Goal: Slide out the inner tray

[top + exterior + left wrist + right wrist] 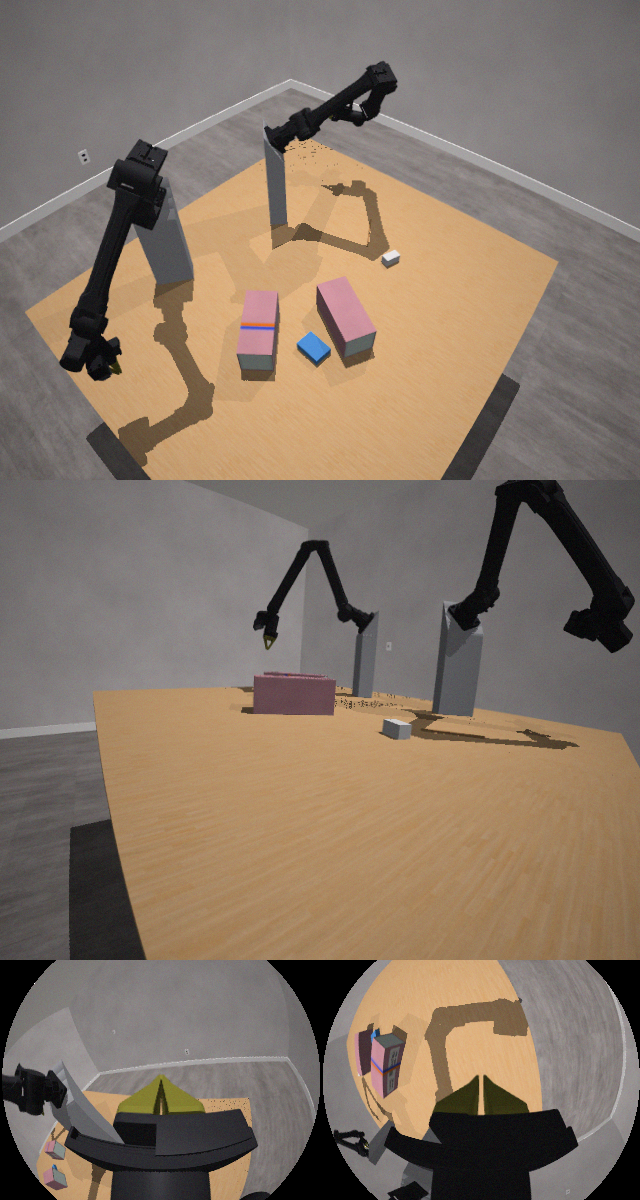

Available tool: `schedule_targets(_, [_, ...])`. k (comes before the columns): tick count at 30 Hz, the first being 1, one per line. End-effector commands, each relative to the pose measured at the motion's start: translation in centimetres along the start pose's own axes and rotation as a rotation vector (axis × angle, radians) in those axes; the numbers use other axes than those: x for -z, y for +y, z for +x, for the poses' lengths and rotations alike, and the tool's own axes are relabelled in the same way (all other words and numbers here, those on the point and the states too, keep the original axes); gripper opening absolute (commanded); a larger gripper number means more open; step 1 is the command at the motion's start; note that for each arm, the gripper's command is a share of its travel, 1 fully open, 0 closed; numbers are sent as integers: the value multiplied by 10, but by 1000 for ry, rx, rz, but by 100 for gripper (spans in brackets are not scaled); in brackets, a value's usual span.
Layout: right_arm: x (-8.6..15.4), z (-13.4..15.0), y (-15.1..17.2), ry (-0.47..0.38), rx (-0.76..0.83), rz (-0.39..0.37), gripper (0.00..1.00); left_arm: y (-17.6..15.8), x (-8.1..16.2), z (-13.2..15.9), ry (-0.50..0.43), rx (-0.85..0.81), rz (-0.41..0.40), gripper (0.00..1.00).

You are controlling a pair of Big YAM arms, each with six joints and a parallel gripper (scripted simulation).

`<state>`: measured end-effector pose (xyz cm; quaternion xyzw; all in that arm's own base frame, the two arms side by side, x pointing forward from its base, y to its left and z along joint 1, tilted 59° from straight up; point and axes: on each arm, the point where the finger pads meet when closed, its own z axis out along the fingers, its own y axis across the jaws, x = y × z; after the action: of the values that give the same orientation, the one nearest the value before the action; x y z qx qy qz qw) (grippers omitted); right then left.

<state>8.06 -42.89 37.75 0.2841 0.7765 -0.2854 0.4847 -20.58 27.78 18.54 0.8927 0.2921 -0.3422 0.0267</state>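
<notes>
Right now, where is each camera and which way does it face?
Top: high up, facing down at the table; both arms show.
Exterior: beside the table, facing across; both arms show.
Left wrist: behind the left claw, facing a wall.
Right wrist: behind the right claw, facing the table.
Top and exterior share the white block.
</notes>
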Motion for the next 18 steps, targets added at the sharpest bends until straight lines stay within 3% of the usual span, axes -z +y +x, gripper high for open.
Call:
schedule_targets(1, [8,-15,-3,-23,21,15,0,-2,2,-3,1,7,4,0])
schedule_targets(10, [6,-13,-3,-19,18,12,0,-2,2,-3,1,7,4,0])
schedule_targets(11, [-8,-6,4,-3,-6,-19,0,-10,14,0,23,-9,50,0])
schedule_targets(18, [-17,-28,9,-15,11,-11,0,-19,31,21,79,-178,123,0])
